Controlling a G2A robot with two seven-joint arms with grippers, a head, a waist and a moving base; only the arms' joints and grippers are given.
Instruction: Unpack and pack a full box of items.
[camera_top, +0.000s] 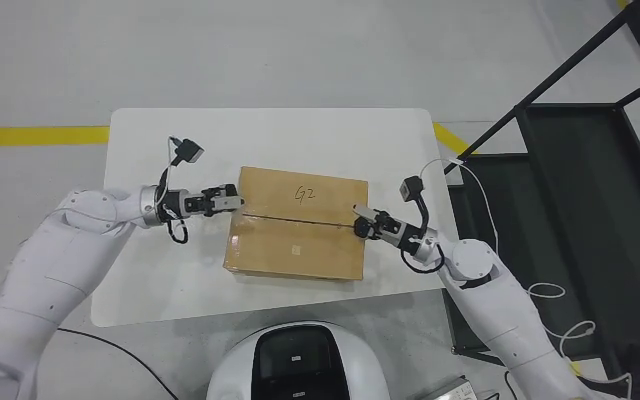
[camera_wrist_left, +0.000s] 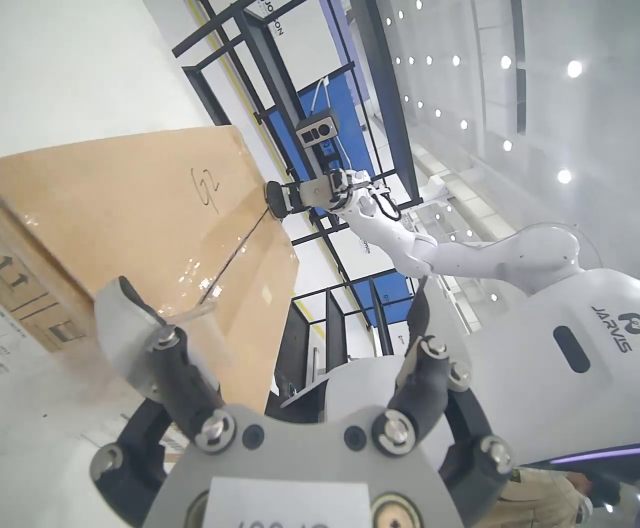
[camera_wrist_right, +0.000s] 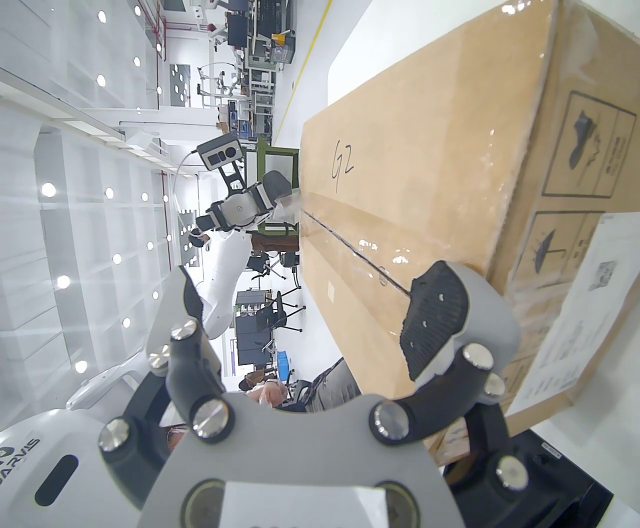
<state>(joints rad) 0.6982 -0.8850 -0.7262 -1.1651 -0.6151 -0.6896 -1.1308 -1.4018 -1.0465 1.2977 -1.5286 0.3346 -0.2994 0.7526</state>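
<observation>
Cardboard box (camera_top: 300, 255) sits approx. mid-table on the white table (camera_top: 150, 150), long side running left to right, top flaps shut. Centre seam (camera_top: 290, 217) runs left to right across the top w/ glossy clear tape over it. There's a handwritten mark on the far flap. Right end face carries handling symbols and a white label (camera_wrist_right: 575, 320). Left end face has print too, too small to tell.

Left gripper (camera_top: 232, 199) is at the left end of the seam, about level w/ the box's top edge, pointing right. Its fingers are spread wide w/ nothing held betw. them. One finger (camera_wrist_left: 125, 320) sits right at the top left edge of the box, w/ a loose curl of clear tape (camera_wrist_left: 195, 312) just beside its tip. The other finger (camera_wrist_left: 425, 340) is off the box.

Right gripper (camera_top: 360, 222) is at the right end of the seam, pointing left. Its fingers are also spread apart, holding nothing. The black ribbed pad (camera_wrist_right: 437, 315) is at the box's top right edge by the seam end, but can't tell if it touches. The other finger (camera_wrist_right: 185, 310) is off the box.

The two grippers face each other along the seam, one per end, well apart.

Beyond the table, a black metal rack (camera_top: 560, 200) stands on the floor to the right. A yellow floor line (camera_top: 50, 135) runs off to the left.
</observation>
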